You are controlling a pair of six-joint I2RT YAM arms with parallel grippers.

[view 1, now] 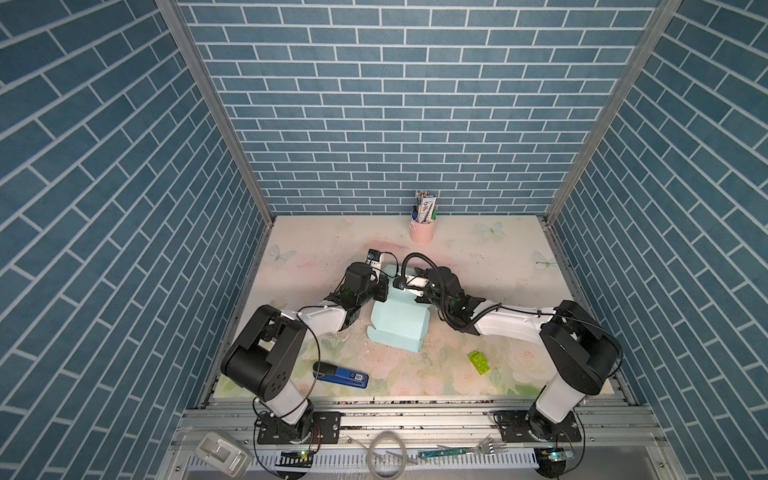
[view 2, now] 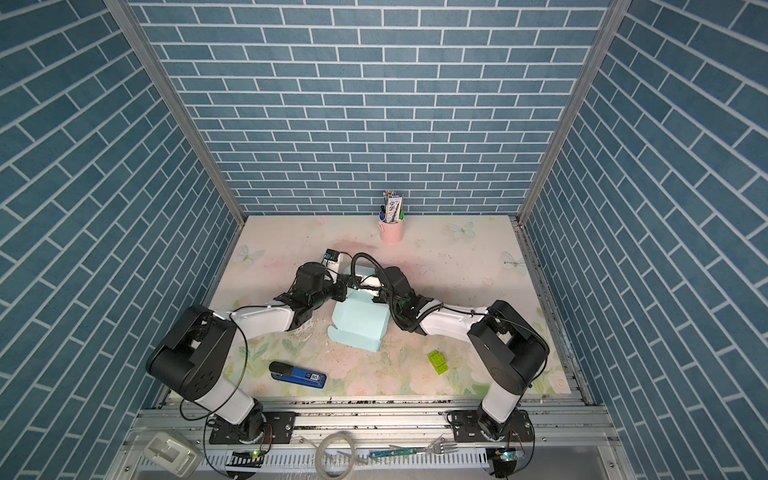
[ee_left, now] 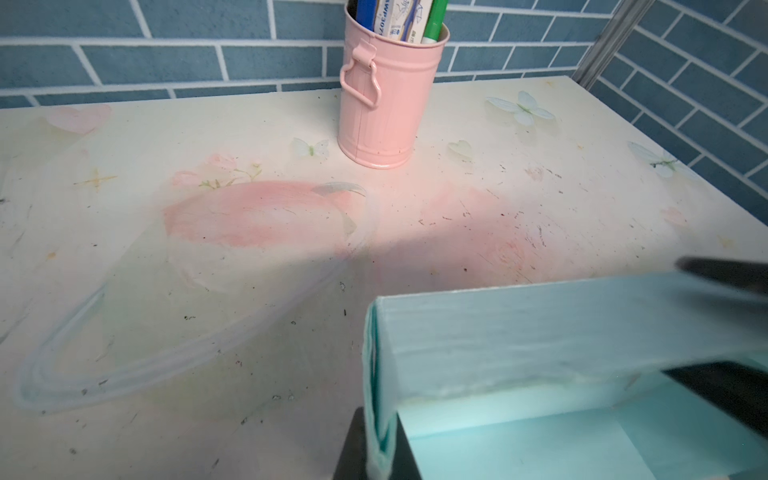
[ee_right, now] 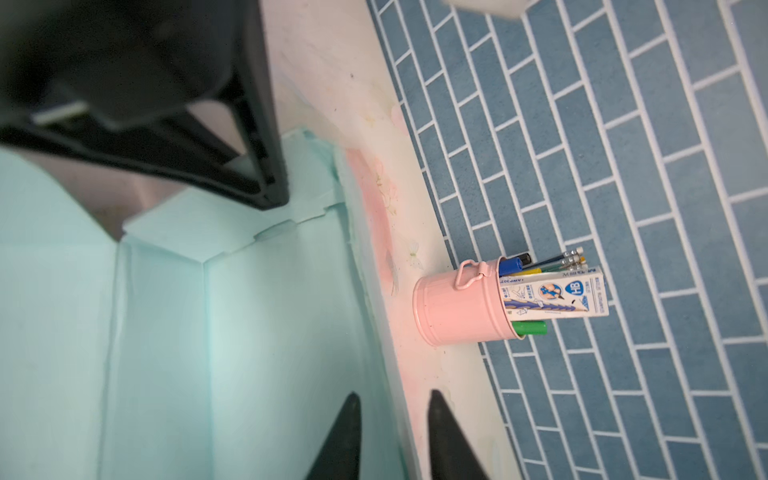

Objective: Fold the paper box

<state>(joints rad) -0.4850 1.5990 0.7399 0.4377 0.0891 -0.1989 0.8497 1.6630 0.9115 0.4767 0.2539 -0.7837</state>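
Note:
The paper box point(view 1: 399, 326) is pale mint card and lies half-formed mid-table in both top views point(view 2: 359, 324), its far end between the two arms. In the left wrist view my left gripper point(ee_left: 378, 446) is shut on the doubled side wall point(ee_left: 376, 374) at the box's far left corner. My right gripper point(ee_right: 392, 415) is open and straddles the upright far wall point(ee_right: 365, 316). One of its fingers point(ee_right: 343, 440) is inside the box and the other is outside, over the table. In a top view both grippers meet at the far edge, left point(view 1: 386, 280) and right point(view 1: 402, 286).
A pink pen cup point(view 1: 422, 230) stands behind the box near the back wall. A blue stapler point(view 1: 340, 376) lies front left and a green toy brick point(view 1: 478, 361) front right. Blue brick-pattern walls close three sides. A fork point(view 1: 473, 449) lies on the front rail.

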